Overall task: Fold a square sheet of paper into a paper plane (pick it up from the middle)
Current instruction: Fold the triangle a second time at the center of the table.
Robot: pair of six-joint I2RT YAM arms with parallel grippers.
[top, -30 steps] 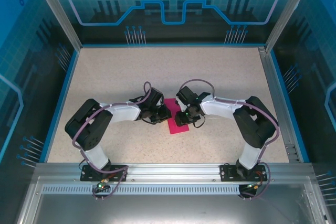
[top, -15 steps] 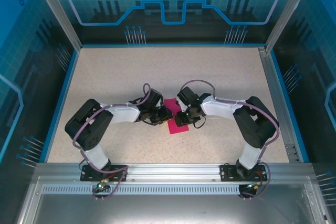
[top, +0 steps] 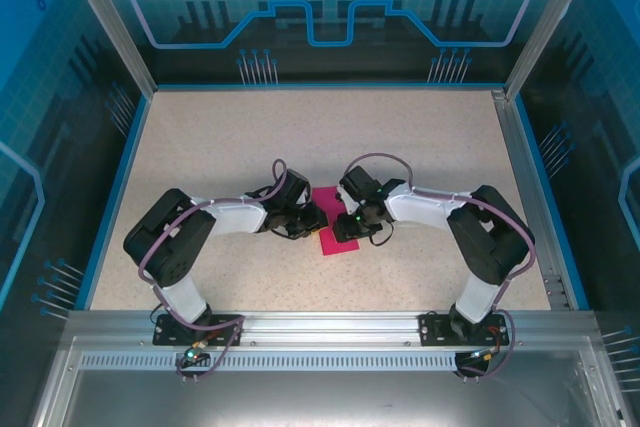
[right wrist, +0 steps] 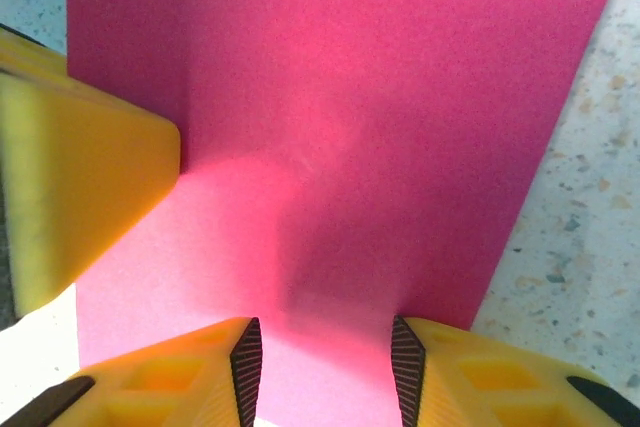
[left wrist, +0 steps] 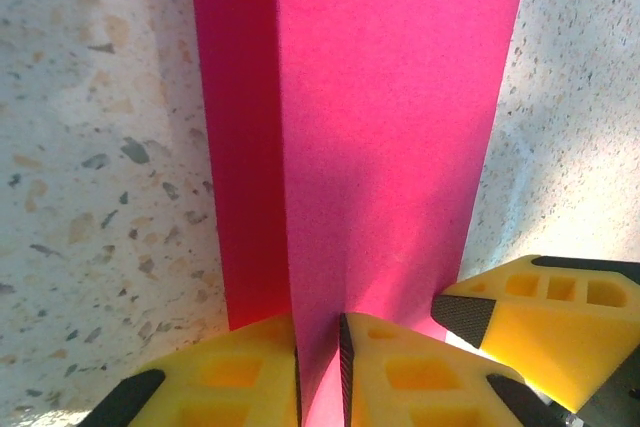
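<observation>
- A blue see-through wall (top: 45,147) printed with grid and circuit lines is closing off the left side. A slanted metal post (top: 105,22) is rising at its back corner.
- The table (top: 230,137) is showing a pale, speckled, stone-look top, and a blue strip (top: 114,207) is edging it on the left.
- The left arm (top: 190,232) is reaching from its base at the near edge toward the middle of the table.
- The left end effector (left wrist: 318,337) is pinching a raised fold of the paper plane (left wrist: 400,127). Its yellow fingers (left wrist: 240,372) are pressing nearly together, with the pink sheet running up between them.
- The paper plane is lying in the middle of the table as a folded magenta strip between the two end effectors. It is lying flat apart from that lifted crease.
- The right end effector (right wrist: 325,337) is standing partly spread over the paper's other side, with flat pink sheet showing in the gap between its tips. I cannot tell whether they are pressing on it.
- The right arm (top: 480,237) is bending in from the right.
- A metal rail (top: 533,197) is running along the table's right edge, and a second blue wall is closing off that side.
- A blue back panel (top: 330,17) with a gear drawing is spanning the far end.
</observation>
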